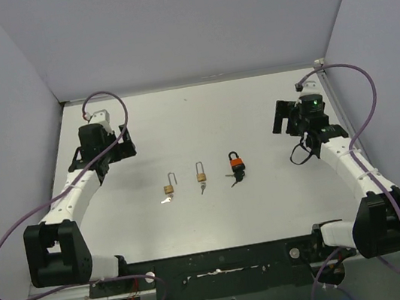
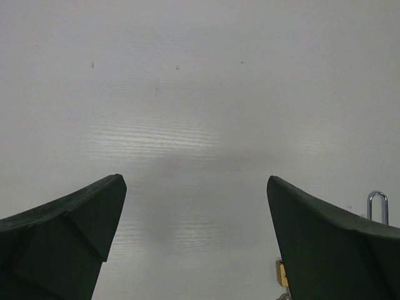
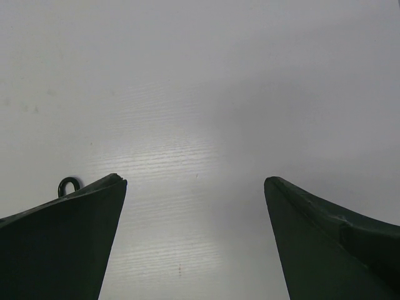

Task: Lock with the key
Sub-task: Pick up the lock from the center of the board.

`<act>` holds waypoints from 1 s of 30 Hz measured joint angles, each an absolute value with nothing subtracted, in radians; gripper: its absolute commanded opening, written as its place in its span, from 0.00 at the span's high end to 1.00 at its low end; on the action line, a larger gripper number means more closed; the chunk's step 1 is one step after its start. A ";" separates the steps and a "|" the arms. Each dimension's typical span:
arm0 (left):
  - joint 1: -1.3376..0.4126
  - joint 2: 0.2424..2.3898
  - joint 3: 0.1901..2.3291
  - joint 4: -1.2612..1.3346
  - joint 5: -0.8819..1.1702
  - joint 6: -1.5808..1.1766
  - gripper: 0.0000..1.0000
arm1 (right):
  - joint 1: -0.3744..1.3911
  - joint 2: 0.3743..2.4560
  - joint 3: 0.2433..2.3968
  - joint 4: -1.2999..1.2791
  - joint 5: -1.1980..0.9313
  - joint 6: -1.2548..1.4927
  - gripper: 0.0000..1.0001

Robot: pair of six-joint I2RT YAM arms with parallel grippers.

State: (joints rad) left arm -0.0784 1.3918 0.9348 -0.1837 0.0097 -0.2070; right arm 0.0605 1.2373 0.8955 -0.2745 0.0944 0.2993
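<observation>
Row at mid desk (image 1: pixel 201 112): small brass padlock (image 1: pixel 169 188) (shackle raised), brass padlock (image 1: pixel 201 175) with key (image 1: pixel 202 188) beside it, orange padlock (image 1: pixel 236 164) with keys (image 1: pixel 233 179); left pincer (image 2: pixel 195 184) and right pincer (image 3: pixel 195 181) both released, empty, well apart from the row

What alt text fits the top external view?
Three padlocks lie in a row on the white table: left brass padlock, middle brass padlock, orange-and-black padlock with keys. The left gripper and right gripper sit open either side, holding nothing.

Right tool (image 3: pixel 194 179) spread wide over table (image 3: pixel 200 87); dark shackle (image 3: pixel 69 184) at left.
</observation>
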 measured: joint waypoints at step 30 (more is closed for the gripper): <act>-0.359 1.424 0.984 -0.162 0.244 -0.278 0.02 | 0.423 1.377 0.900 -0.306 -0.010 0.316 0.05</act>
State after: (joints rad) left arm -0.3592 1.4242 0.9844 -0.1616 0.2443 -0.2779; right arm 0.4229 1.3769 0.9001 -0.3058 -0.0101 0.3157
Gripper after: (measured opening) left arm 0.977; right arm 0.951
